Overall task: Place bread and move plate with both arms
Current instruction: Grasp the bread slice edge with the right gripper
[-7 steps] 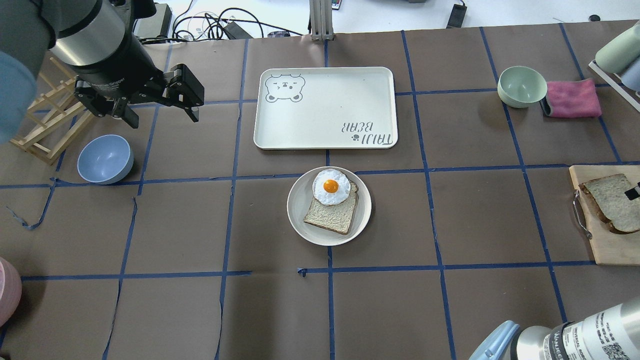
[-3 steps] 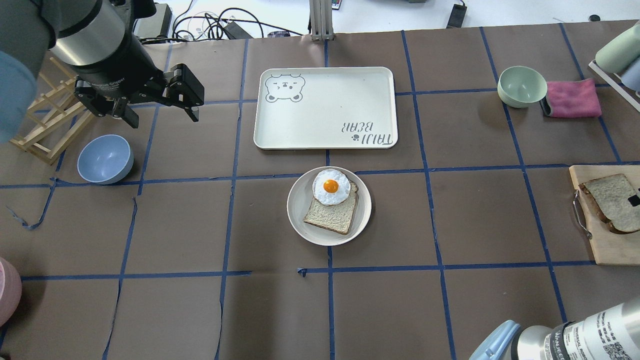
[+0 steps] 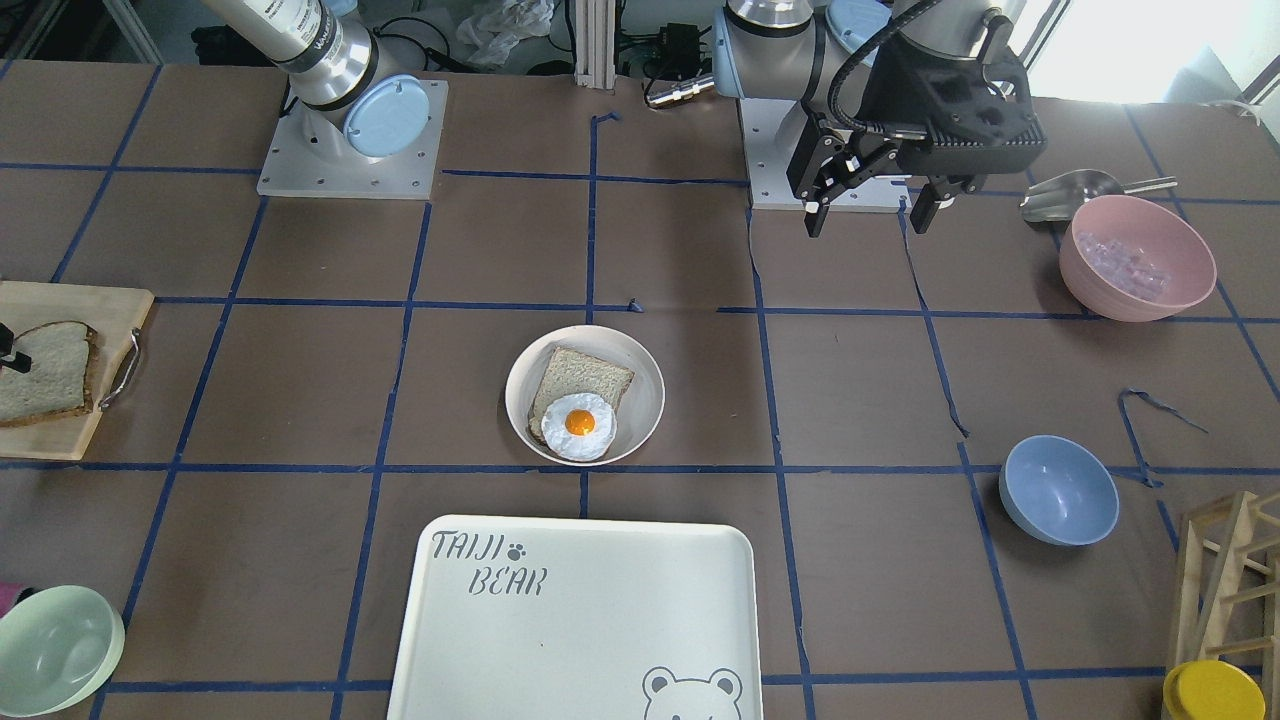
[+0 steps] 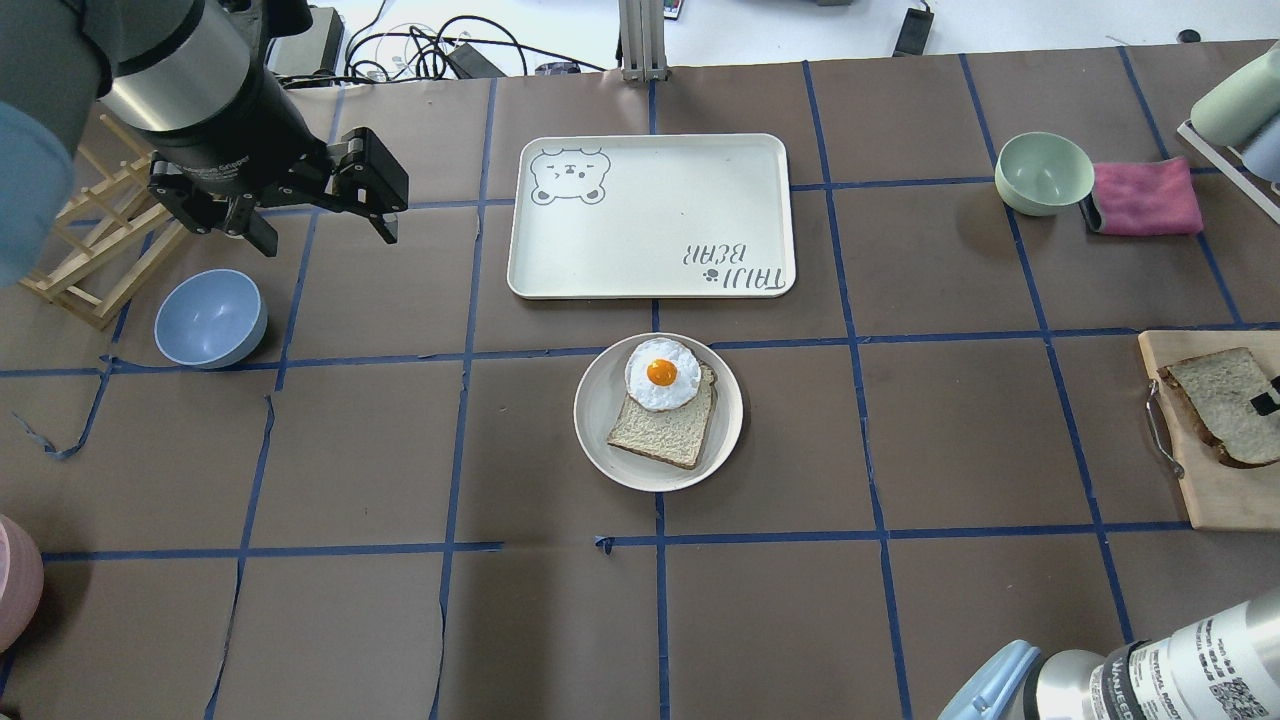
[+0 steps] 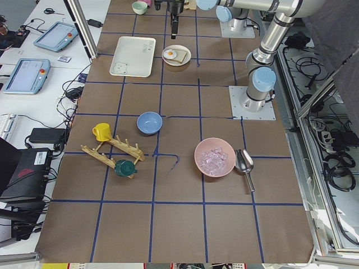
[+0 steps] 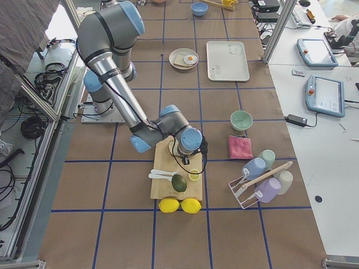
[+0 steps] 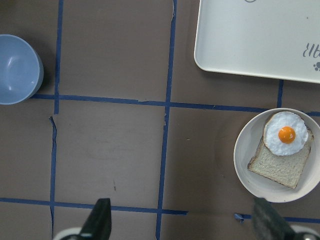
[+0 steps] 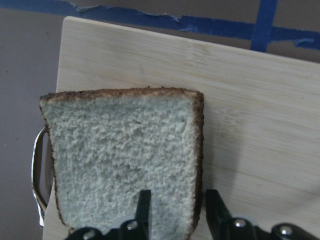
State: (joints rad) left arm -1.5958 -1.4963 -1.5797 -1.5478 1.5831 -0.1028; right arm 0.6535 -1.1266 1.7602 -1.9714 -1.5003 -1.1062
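Note:
The bread (image 4: 1215, 400) lies flat on a wooden cutting board (image 4: 1200, 490) at the table's right edge. In the right wrist view my right gripper (image 8: 178, 205) has its jaws narrowed around the right edge of the bread (image 8: 125, 160), one finger on its crumb and the other just outside the crust. The plate (image 4: 600, 440) sits mid-table and holds a second slice with a fried egg (image 4: 660, 375). My left gripper (image 4: 327, 240) hangs open and empty at the far left, well away from the plate (image 7: 245, 170).
The white TAIJI BEAR tray (image 4: 650, 215) lies just beyond the plate. A blue bowl (image 4: 210, 318) and a wooden rack (image 4: 90, 250) are under my left arm. A green bowl (image 4: 1043, 172) and pink cloth (image 4: 1145, 197) are at the far right.
My right gripper's fingertip over the bread has shifted slightly toward the robot. The bread, the plate and my left arm have not moved.

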